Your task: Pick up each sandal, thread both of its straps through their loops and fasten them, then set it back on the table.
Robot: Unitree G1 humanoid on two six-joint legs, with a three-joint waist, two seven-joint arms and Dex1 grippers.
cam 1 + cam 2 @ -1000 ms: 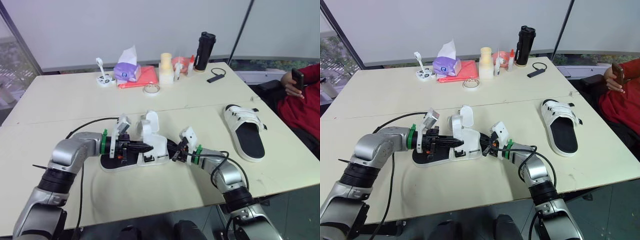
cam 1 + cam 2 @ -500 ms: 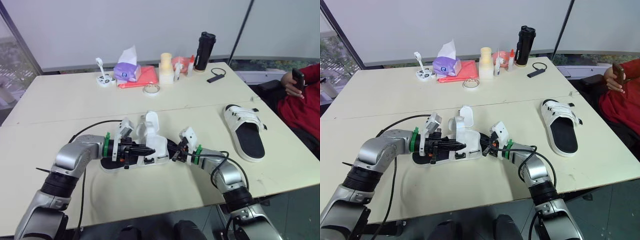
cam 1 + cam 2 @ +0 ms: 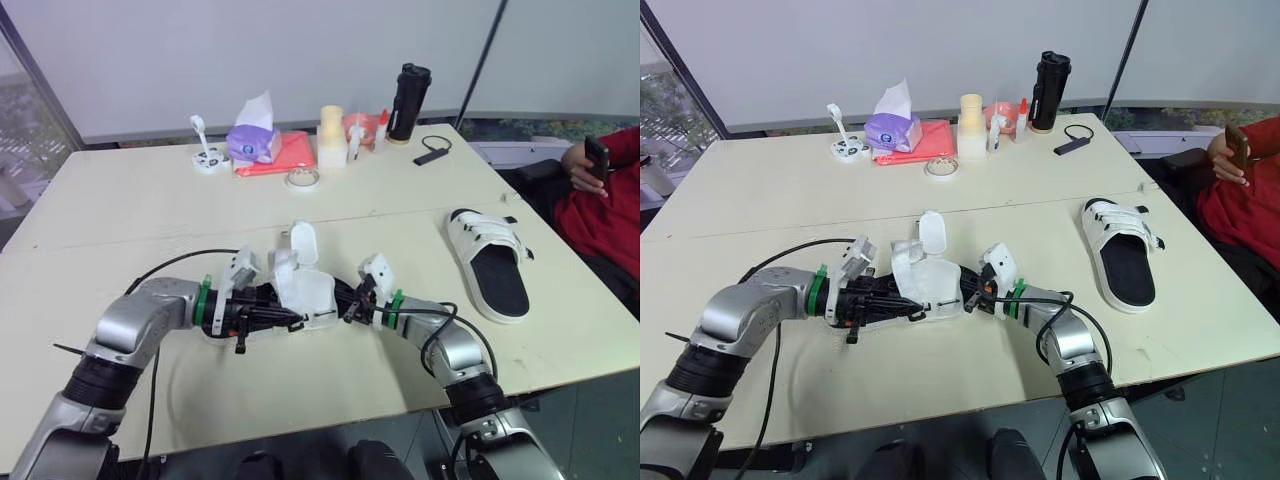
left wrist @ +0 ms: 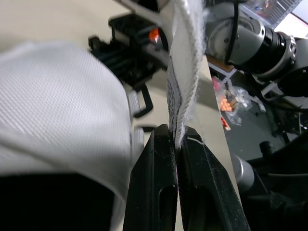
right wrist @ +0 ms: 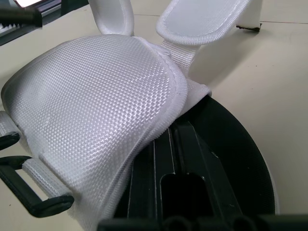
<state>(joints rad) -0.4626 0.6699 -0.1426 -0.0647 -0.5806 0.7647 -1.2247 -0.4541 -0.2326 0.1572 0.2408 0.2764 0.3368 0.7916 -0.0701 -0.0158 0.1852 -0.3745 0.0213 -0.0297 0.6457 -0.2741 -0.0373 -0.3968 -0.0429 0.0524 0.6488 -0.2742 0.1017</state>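
Head view first: the open sandal (image 3: pixel 305 290) lay on the table (image 3: pixel 150 200), sandwiched between the left pincer (image 3: pixel 285 318) and the right pincer (image 3: pixel 347 302). The right one was touching its far end, probably to stop it sliding. The other sandal (image 3: pixel 490 262) sat well apart beyond the right pincer, and its straps looked done up.

Left wrist view: that pincer was clamped tight on the edge of a white strap (image 4: pixel 185 72). The black loop (image 4: pixel 143 103) was just beside its tips, so I'd guess it was lining up to thread.

Right wrist view: that pincer lay along the black footbed (image 5: pixel 231 159) under the mesh flap (image 5: pixel 96 106). Couldn't tell if it was gripping anything.
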